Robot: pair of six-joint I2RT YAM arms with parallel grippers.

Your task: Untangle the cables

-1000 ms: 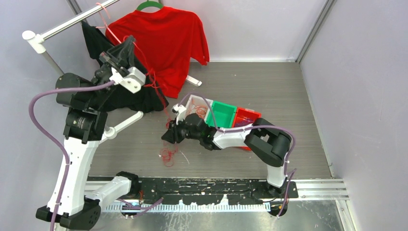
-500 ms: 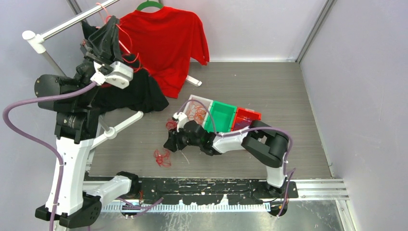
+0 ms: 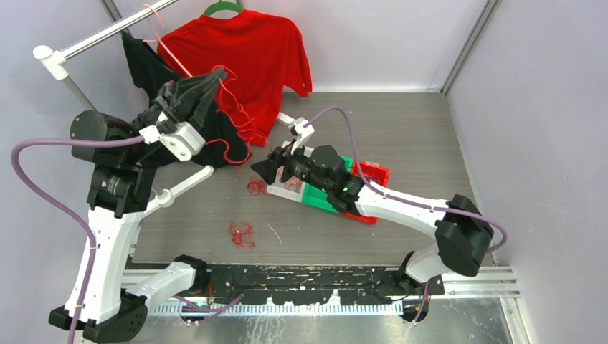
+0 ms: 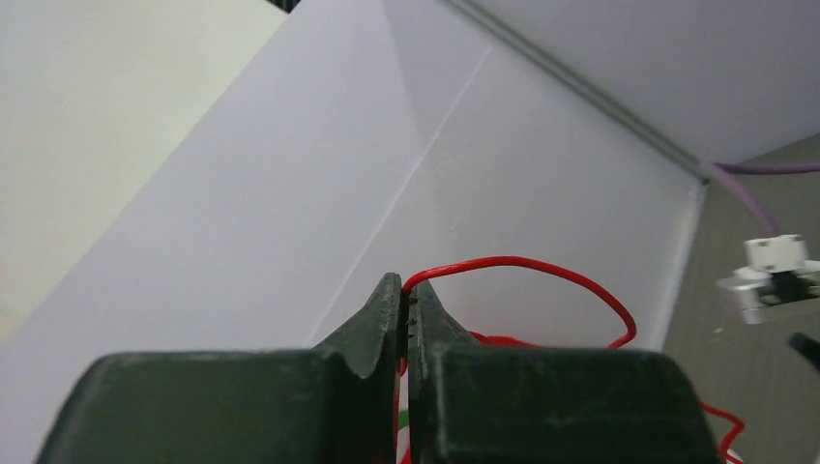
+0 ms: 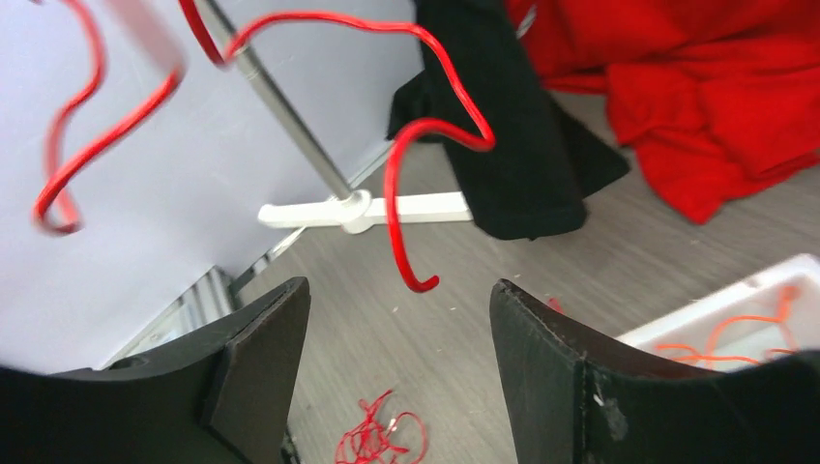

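The left gripper (image 4: 406, 295), raised at far left, is clamped on a thin red looped cable (image 4: 541, 266). The right gripper (image 5: 398, 295) stands wide open, empty; the cable's free end hangs between its fingers (image 5: 261, 338).

And up went the right tool (image 3: 262, 170), lifted off the table (image 3: 401, 136) and carried back over the bins (image 3: 371, 172), its jaws spreading wide as it rose! The left tool (image 3: 217, 74) swung away from the rail (image 3: 107, 32) and out to the right, dragging its pinched red cable (image 4: 512, 259) along.
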